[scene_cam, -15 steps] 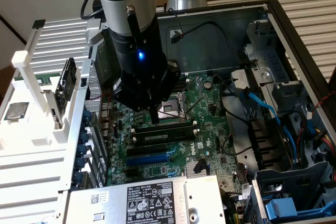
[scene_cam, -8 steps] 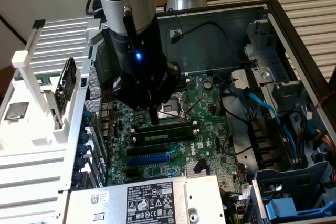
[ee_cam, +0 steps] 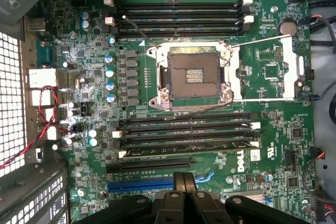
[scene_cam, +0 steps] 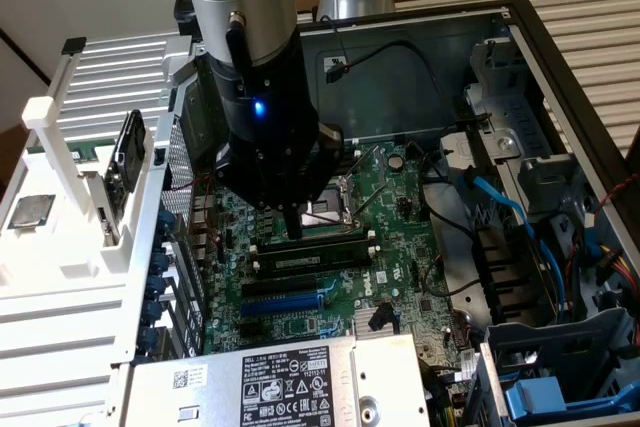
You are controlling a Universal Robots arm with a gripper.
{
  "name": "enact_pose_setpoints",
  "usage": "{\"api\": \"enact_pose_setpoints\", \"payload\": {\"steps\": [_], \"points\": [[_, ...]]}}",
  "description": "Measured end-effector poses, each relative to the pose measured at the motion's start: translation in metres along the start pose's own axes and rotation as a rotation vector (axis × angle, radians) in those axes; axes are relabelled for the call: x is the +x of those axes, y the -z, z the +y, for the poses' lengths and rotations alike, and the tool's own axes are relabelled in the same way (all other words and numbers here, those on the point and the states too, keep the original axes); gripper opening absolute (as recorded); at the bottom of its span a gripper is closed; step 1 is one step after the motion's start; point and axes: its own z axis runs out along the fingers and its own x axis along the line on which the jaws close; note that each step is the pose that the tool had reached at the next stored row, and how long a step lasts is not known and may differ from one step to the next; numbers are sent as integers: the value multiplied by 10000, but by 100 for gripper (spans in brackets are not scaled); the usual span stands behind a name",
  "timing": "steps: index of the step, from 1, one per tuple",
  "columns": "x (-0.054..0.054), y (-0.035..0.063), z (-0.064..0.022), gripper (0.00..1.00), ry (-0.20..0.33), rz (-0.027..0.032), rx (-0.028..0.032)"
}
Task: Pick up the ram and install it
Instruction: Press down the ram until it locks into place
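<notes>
The ram (scene_cam: pixel 312 255), a long dark-green stick with black chips, stands on edge in one of the black memory slots below the processor socket (scene_cam: pixel 325 212). From above it is a narrow strip (ee_cam: pixel 186 143) between white latches. My gripper (scene_cam: pixel 293 227) hangs straight down over the board, shut with nothing between its fingers. Its tips sit just above the ram's upper edge towards the exterior view's left; I cannot tell whether they touch it. In the wrist view the shut fingers (ee_cam: pixel 177 182) meet over the blue slot (ee_cam: pixel 139 185).
The motherboard (scene_cam: pixel 400 247) lies inside an open computer case (scene_cam: pixel 520 37) with cables and drive cages at the exterior view's right. A power supply (scene_cam: pixel 280 382) lies at the front. A white rack (scene_cam: pixel 60 247) at the left holds a silver processor chip (scene_cam: pixel 30 209).
</notes>
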Motion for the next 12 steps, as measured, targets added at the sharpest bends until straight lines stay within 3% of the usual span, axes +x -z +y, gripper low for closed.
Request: {"api": "enact_pose_setpoints", "payload": {"steps": [9, 12], "points": [[0, 0, 0, 11, -908, 5, 13], [0, 0, 0, 11, -912, 5, 14]]}}
